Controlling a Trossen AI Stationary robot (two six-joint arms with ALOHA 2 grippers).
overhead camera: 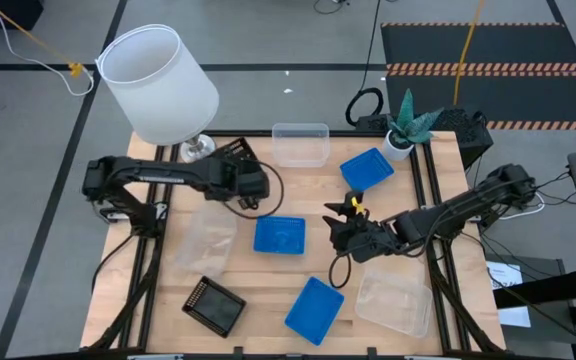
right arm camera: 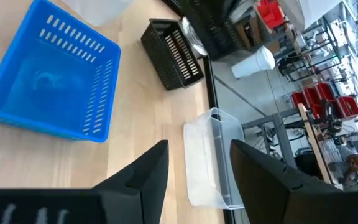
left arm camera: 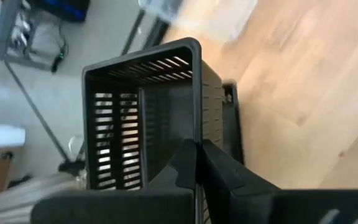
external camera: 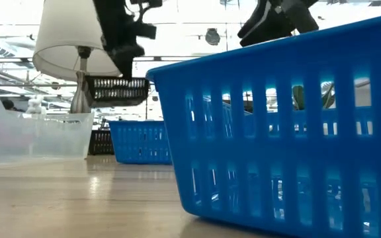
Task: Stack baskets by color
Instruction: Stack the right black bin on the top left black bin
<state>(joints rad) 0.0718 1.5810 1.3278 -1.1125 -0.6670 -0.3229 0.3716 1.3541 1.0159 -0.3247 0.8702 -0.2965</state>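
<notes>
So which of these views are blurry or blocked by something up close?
Low view: a blue basket close to the lens fills the right half, soft-edged. Left wrist view: the table is blurred behind the held black basket. High view: sharp throughout.

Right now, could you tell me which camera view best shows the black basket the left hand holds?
The left wrist view: the black basket fills it, wall pinched by the left hand. The high view shows it small, the low view side-on and lifted, the right wrist view distant.

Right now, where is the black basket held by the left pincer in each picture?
High view: black basket far left, by the white lamp.
Low view: basket upper left, lifted off the table.
Left wrist view: basket centre, gripped by left pincer.
Right wrist view: basket top middle.
Landmark: that lamp, beside it in high and low views.
</notes>
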